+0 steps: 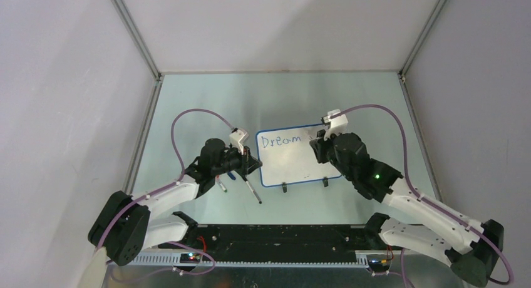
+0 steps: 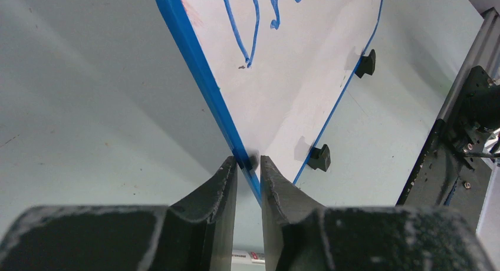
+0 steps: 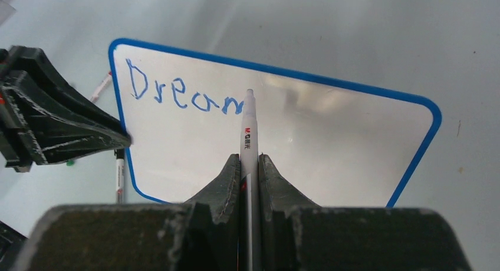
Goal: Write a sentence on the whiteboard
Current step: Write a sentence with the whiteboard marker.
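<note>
The whiteboard (image 1: 294,166) stands upright in the middle of the counter (image 1: 206,106), its long axis left to right and its clip feet toward the near edge. The left pincer (image 2: 249,162) pinches its blue rim about midway along the left edge, a grip only the left wrist view makes plain. The right pincer (image 3: 250,159) is pressed tight on a marker (image 3: 248,126), whose tip sits at the end of "Dream", the sentence (image 3: 180,94) as it stands. Bare board lies rightward of the tip, so writing should run that way. The overhead view hides the tip beneath the right arm.
</note>
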Tool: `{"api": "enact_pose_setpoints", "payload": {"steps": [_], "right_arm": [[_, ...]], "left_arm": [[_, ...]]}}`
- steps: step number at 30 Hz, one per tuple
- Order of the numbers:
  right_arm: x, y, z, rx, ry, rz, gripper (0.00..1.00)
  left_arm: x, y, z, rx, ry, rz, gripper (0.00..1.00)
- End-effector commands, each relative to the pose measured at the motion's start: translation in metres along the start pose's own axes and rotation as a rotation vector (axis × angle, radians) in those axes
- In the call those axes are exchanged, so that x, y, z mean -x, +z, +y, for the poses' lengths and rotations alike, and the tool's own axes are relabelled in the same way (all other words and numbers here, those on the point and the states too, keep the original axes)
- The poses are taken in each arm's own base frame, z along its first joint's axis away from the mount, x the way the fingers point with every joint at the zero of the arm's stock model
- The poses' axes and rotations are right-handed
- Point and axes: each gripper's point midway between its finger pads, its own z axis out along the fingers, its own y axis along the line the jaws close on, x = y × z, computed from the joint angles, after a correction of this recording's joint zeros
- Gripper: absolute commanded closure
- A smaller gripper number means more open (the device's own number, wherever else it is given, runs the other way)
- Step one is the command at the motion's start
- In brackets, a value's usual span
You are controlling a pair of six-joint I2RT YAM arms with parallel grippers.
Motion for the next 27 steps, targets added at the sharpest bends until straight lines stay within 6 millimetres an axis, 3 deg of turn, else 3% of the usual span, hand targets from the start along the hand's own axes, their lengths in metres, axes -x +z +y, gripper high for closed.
{"api": "enact_pose_setpoints", "payload": {"steps": [1,11,27], "right_arm": [[0.014,-0.004,-0.003,0.003,0.020,-0.079,1.00],[-0.001,0.011,-0.002,-0.011,-0.002,-0.025,1.00],[-0.011,0.018,-0.004,-0.029,-0.017,0.010,1.00]], "left_arm": [[0.014,-0.001,-0.008,-0.026,0.052,-0.043,0.75],[0.014,-0.001,-0.007,-0.026,0.051,-0.041,0.75],[0.013,-0.001,-0.007,-0.024,0.049,-0.040,0.76]]}}
